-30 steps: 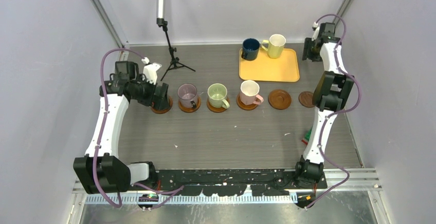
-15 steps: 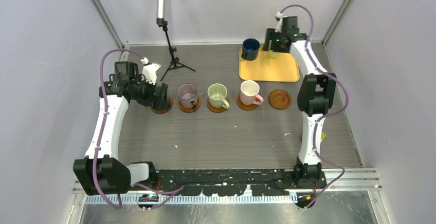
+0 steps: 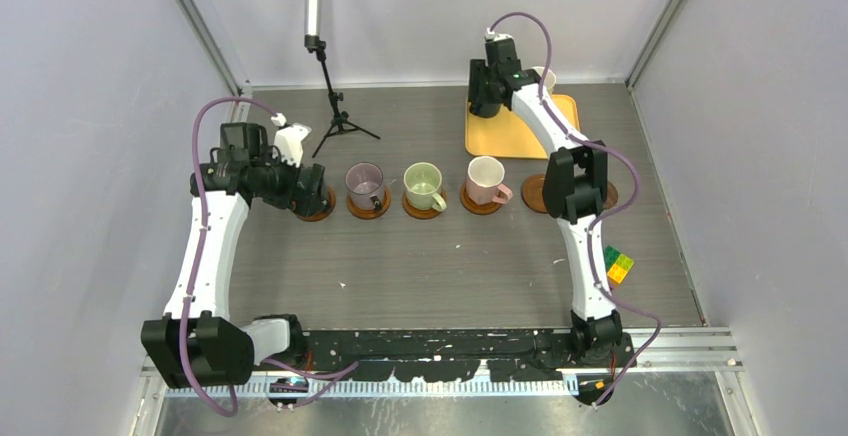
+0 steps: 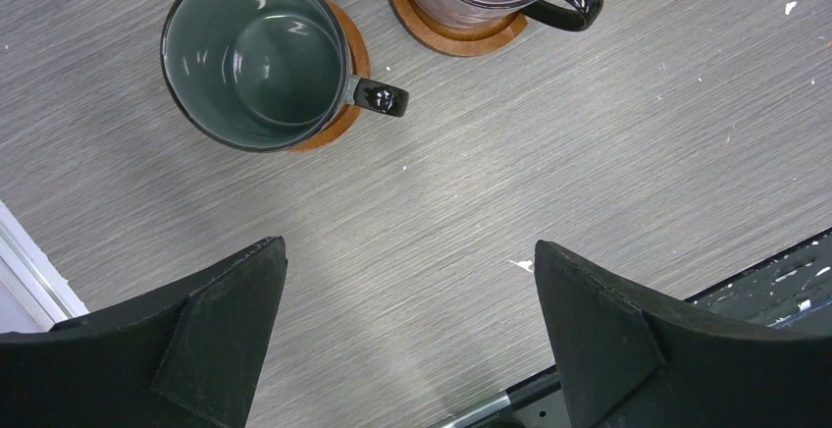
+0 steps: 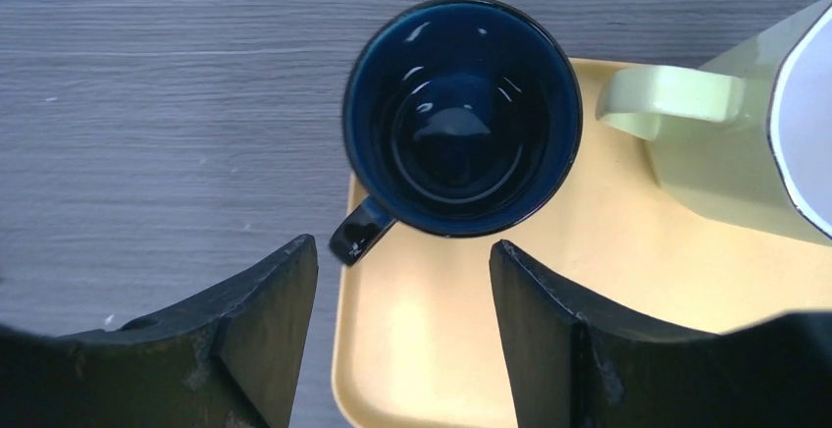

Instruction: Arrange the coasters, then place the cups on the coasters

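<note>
Glossy navy cup (image 5: 461, 119), handle angled toward the spread right gripper (image 5: 402, 251); left gripper (image 4: 409, 246) fingers apart too

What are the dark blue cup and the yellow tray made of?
The dark blue cup looks like glazed ceramic: its inside gleams with sharp light spots. The yellow tray is probably plastic: smooth, dull, evenly colored, with a rounded raised edge.
</note>
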You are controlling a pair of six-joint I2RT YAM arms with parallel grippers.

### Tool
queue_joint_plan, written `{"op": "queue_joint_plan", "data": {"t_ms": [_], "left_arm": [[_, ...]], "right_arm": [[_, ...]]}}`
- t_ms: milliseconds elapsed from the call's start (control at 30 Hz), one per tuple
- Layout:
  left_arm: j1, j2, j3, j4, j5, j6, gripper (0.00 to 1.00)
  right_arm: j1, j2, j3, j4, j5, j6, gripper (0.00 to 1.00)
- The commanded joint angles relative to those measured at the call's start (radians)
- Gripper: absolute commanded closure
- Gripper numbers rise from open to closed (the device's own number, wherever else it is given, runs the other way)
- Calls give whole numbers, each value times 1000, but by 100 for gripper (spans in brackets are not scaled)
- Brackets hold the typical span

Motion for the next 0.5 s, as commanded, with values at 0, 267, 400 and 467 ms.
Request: {"op": "queue_joint_plan", "data": {"t_ms": [0, 267, 400, 467], "left_arm": [[-3, -29, -6, 33, -16, -5, 0], [-3, -25, -6, 38, -23, 3, 0], [-3, -19, -5, 42, -24, 5, 0], [-3, -14, -4, 45, -22, 7, 0]], "right_arm": [[26, 47, 82, 24, 161, 5, 30], [45, 117, 152, 12, 268, -45, 30], [38, 108, 146, -4, 281, -62, 31], [28, 96, 137, -13, 282, -72, 32]]}}
